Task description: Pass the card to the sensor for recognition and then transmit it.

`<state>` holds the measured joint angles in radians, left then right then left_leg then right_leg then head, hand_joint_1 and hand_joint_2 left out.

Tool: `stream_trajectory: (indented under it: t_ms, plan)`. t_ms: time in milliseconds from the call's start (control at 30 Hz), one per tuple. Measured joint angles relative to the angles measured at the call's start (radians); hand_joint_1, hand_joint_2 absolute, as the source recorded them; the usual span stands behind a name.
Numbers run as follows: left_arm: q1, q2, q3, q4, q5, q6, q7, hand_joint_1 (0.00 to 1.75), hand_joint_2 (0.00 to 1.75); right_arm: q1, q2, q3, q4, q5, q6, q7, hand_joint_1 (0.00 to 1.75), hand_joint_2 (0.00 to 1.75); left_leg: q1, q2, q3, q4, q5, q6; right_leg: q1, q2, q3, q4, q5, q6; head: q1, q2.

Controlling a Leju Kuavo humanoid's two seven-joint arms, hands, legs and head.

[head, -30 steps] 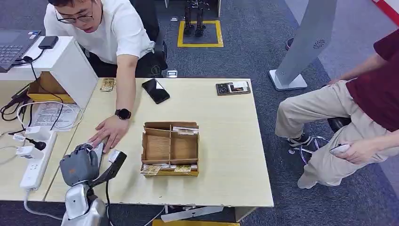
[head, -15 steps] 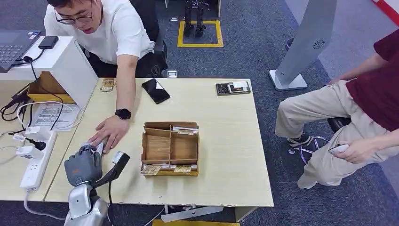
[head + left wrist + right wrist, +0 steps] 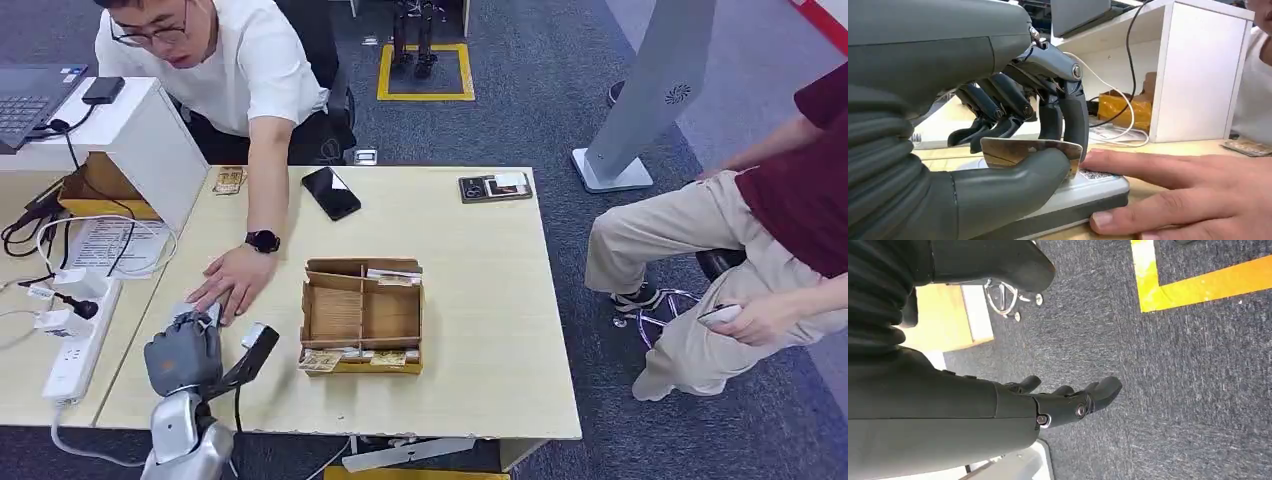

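This looks like an office or test lab. Grey carpet floor (image 3: 560,90) carries yellow tape markings (image 3: 425,96). A pale wooden bench (image 3: 480,300) stands beside a laptop (image 3: 25,105) and white power strip (image 3: 75,350).

several cards (image 3: 1030,150), two people (image 3: 215,70) (both seated)

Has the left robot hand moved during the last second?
Yes. The left robot hand shifted slightly rightward and down toward the table, toward the compartment box, holding the card.

A compartmented cardboard box (image 3: 362,316) is sitting mid-worktop (image 3: 480,300), a black phone (image 3: 330,192) is lying near the far edge, and a white power strip (image 3: 78,345) is resting beside a laptop (image 3: 28,102) shelf.
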<state>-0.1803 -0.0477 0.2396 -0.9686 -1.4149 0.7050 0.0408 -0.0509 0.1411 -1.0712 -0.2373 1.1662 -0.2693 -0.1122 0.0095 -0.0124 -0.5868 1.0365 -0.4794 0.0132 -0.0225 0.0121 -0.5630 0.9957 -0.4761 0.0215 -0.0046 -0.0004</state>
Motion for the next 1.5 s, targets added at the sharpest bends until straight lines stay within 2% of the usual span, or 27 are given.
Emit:
stream_trajectory:
  t_ms: [333,433,500,1100,1133,1167,1233,1300,1333,1400,1500]
  plan:
    - [-0.013,0.001,-0.007,0.024,0.016,0.000,-0.003,1.75,1.75,0.000,0.000,0.000,0.000,-0.001,0.007,0.000,0.00,1.75,0.000,0.000,0.000,0.000,0.000,0.000,0.000,0.000,0.001,0.000,0.000,0.000,0.000,0.000]
    - [-0.004,-0.006,-0.007,-0.020,0.039,0.003,-0.080,1.75,1.75,0.000,0.000,0.000,0.000,0.002,0.005,0.000,0.00,1.75,0.000,0.000,0.000,0.000,0.000,0.000,0.000,0.000,0.001,0.000,0.000,0.000,0.000,0.000]
    - [-0.002,-0.011,-0.006,-0.043,0.044,0.003,-0.104,1.75,1.75,0.000,0.000,0.000,0.000,0.002,0.004,0.000,0.00,1.75,0.000,-0.001,0.000,0.000,0.000,0.000,0.000,-0.001,0.001,0.000,0.000,0.000,0.000,0.000]
    - [0.010,-0.029,-0.006,-0.089,0.054,0.003,-0.121,1.75,1.75,0.001,0.000,0.000,0.000,0.003,0.004,0.000,0.00,1.75,0.000,-0.001,0.000,0.000,0.000,0.000,0.000,-0.001,0.000,0.000,0.000,0.000,0.000,0.000]
    - [0.009,-0.044,0.004,-0.110,0.097,0.002,-0.181,1.75,1.75,0.001,0.000,0.000,0.000,0.005,0.003,0.000,0.00,1.75,0.000,-0.001,0.000,0.000,0.000,0.000,0.000,-0.001,-0.001,0.000,0.000,0.000,-0.001,0.000]
    - [0.005,-0.081,0.038,-0.158,0.151,0.002,-0.267,1.75,1.75,0.001,0.000,0.000,0.000,0.006,0.001,-0.001,0.00,1.75,0.000,-0.001,-0.002,0.001,0.000,0.000,0.000,-0.001,-0.001,0.000,0.000,0.000,-0.004,0.000]
    - [-0.038,-0.154,0.160,-0.233,0.198,0.002,-0.572,1.75,1.75,0.001,0.000,0.000,0.000,0.007,-0.003,-0.002,0.00,1.75,0.000,-0.004,-0.003,0.000,0.002,0.002,0.000,-0.005,0.000,0.000,0.000,0.000,0.001,0.000]
    - [-0.063,-0.192,0.229,-0.264,0.199,0.001,-0.742,1.75,1.75,-0.001,0.001,0.000,0.000,0.007,-0.003,-0.003,0.00,1.75,-0.001,-0.001,-0.002,0.000,0.001,0.003,-0.001,-0.002,0.000,0.000,0.001,0.000,0.003,0.000]
    - [-0.068,-0.210,0.256,-0.287,0.208,0.001,-0.781,1.75,1.75,0.000,0.002,0.000,0.000,0.008,-0.003,-0.003,0.00,1.75,-0.001,0.000,-0.002,0.001,0.001,0.002,-0.001,0.000,-0.001,0.000,0.001,0.000,0.003,0.000]
    - [-0.075,-0.233,0.285,-0.317,0.233,0.000,-0.751,1.75,1.75,0.001,0.002,0.000,0.000,0.008,-0.003,-0.002,0.00,1.75,-0.001,0.000,-0.002,0.001,0.001,0.002,-0.001,0.000,-0.001,0.000,0.001,0.000,0.003,0.000]
    - [-0.078,-0.245,0.296,-0.348,0.247,0.000,-0.742,1.75,1.75,0.001,0.002,0.000,0.001,0.008,-0.004,-0.002,0.00,1.75,-0.001,-0.001,-0.002,0.001,0.001,0.002,0.000,-0.001,-0.001,0.000,0.000,0.000,0.003,0.000]
